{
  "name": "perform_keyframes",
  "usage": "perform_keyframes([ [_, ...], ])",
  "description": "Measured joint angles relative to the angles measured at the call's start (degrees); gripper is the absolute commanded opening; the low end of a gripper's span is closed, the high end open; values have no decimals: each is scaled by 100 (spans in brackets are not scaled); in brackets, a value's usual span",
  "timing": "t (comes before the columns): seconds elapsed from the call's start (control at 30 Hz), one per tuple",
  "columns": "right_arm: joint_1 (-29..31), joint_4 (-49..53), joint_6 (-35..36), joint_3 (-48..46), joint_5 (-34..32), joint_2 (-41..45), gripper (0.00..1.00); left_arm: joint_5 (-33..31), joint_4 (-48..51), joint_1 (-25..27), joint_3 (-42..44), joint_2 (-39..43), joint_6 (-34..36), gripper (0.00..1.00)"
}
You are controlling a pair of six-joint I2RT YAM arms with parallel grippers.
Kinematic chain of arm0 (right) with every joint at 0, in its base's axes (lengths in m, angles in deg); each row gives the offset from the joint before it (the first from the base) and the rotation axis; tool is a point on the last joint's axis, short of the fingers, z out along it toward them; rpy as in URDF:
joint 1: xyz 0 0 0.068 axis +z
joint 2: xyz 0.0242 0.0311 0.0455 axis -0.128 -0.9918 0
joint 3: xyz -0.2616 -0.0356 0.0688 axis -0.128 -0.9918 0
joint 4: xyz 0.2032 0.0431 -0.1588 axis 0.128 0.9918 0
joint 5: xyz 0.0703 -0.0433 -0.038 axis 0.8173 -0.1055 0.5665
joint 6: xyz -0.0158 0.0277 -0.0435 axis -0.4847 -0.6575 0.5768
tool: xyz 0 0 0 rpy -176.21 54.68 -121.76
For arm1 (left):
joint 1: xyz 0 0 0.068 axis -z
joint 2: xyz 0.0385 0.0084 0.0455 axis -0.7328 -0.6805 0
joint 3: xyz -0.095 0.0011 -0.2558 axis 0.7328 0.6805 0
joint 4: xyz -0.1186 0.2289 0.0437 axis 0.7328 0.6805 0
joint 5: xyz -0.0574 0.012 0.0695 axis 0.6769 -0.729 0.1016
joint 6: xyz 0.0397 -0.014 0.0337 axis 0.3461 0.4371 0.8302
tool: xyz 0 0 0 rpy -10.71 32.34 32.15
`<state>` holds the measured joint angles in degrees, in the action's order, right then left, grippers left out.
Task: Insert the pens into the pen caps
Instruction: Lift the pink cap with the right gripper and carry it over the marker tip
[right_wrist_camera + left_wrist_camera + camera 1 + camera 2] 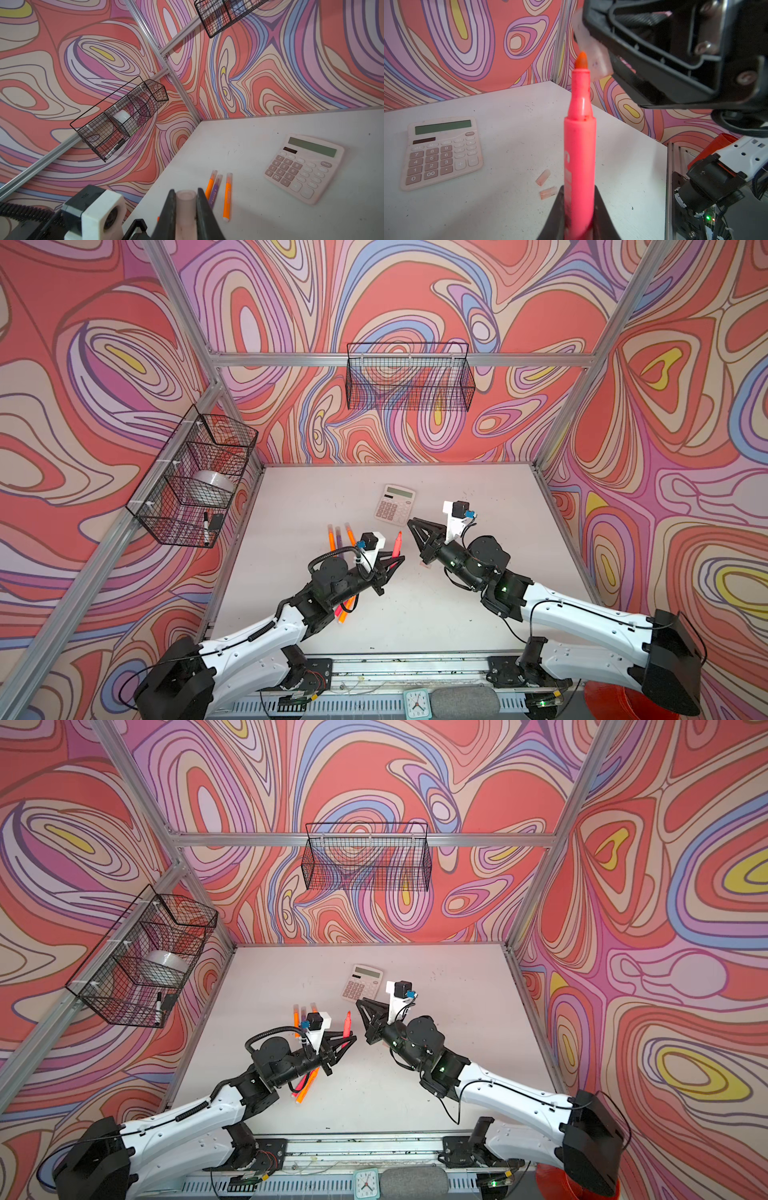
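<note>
My left hand (pixel 578 195) is clamped tight on the pink-red pen (pixel 579 149). Its tip is just beside the pale cap (pixel 598 60), which is pinched fast in my right hand (pixel 185 192) and seemingly not yet entered, so I judge I must line up both axes, then push slowly lest the cap skew. Below, the white worktop (pixel 478 510) carries a calculator (pixel 395 504), two loose caps (pixel 543 177) and more pens (pixel 227 195), walled by swirling panels (pixel 104 364) hung with wire baskets (pixel 409 377).
</note>
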<state>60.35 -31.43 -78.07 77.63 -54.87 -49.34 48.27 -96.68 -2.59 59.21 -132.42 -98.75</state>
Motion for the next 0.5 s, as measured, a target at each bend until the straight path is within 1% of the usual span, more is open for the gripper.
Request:
perform_keyframes([
  [0.2, 90, -435, 26, 4, 61, -15, 0, 24, -2, 0, -11, -22, -2, 0],
  [0.5, 109, -531, 74, 208, 83, -352, 0, 59, -4, 0, -26, -87, -2, 0],
])
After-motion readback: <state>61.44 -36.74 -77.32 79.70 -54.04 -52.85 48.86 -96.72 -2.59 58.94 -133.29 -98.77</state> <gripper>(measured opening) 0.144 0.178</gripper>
